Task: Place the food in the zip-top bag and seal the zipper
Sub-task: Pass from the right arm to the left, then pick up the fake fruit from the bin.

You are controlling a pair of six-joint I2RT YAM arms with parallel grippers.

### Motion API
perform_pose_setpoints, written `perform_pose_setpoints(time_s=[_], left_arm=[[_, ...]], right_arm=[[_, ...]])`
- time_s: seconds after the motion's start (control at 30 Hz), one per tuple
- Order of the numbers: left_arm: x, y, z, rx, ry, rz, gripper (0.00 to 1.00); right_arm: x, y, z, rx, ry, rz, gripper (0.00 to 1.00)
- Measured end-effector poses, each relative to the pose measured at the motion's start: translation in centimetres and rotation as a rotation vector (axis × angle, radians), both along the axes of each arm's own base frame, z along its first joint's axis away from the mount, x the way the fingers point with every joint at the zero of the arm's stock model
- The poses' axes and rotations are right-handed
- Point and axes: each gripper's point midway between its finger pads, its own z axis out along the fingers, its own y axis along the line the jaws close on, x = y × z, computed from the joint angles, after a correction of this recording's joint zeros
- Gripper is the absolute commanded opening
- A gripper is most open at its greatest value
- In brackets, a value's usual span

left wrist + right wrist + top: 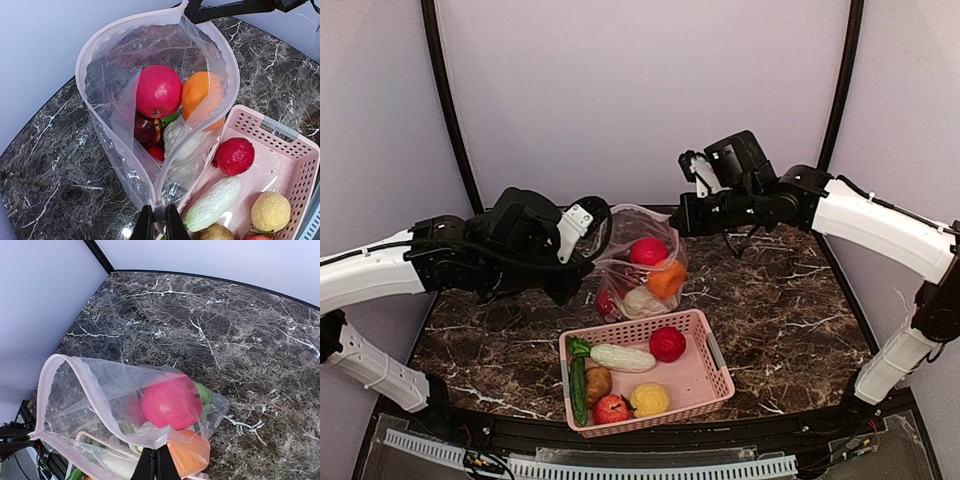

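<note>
Bag [625, 235] stands at the centre of the top view, on the worktop [790, 300], just above the basket [720, 375] and against its rim. Its mouth gapes wide, the zipper [79, 67] unsealed and stretched into a loop. At the bottom edge of its wrist view, the left tool [159, 224] is pinched tight on one end of the zipper. The right tool [156, 463], at the bottom of its own view, is pinched tight on the opposite end. Inside lie a red ball [158, 91], an orange ball [197, 92] and a cabbage [182, 142]. In the basket, lower centre of the top view, sit a second red ball [667, 343], a pale vegetable [622, 357], a cucumber [579, 385], a potato [598, 382], an apple [611, 408] and a yellow ball [649, 399].
</note>
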Motion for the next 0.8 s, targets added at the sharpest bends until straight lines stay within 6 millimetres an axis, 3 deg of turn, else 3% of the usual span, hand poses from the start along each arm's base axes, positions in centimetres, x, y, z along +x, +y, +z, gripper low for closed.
perform_pose_setpoints(time_s=[0.33,0.43,0.53,0.67,0.8], left_arm=[[-1.0,-0.8,3.8,-0.205,0.019,-0.049,0.01],[-0.6,-0.8,4.2,-0.268,0.049,-0.046,0.01],[-0.4,-0.7,3.9,-0.309,0.084,-0.043,0.01],[-0.6,-0.9,3.2,-0.334,0.126,-0.047,0.01],[-1.1,-0.5,2.8,-0.363,0.153,-0.051,0.01]], right_arm=[[0.6,-2.0,0.5,-0.041,-0.022,-0.059,0.01],[0.8,-3.0,0.9,-0.036,-0.02,-0.083,0.08],[0.8,-3.5,1.2,-0.028,-0.015,-0.096,0.26],[0.3,-3.9,1.9,-0.012,-0.019,-0.09,0.64],[-0.8,-4.6,3.1,0.012,-0.039,-0.069,0.81]])
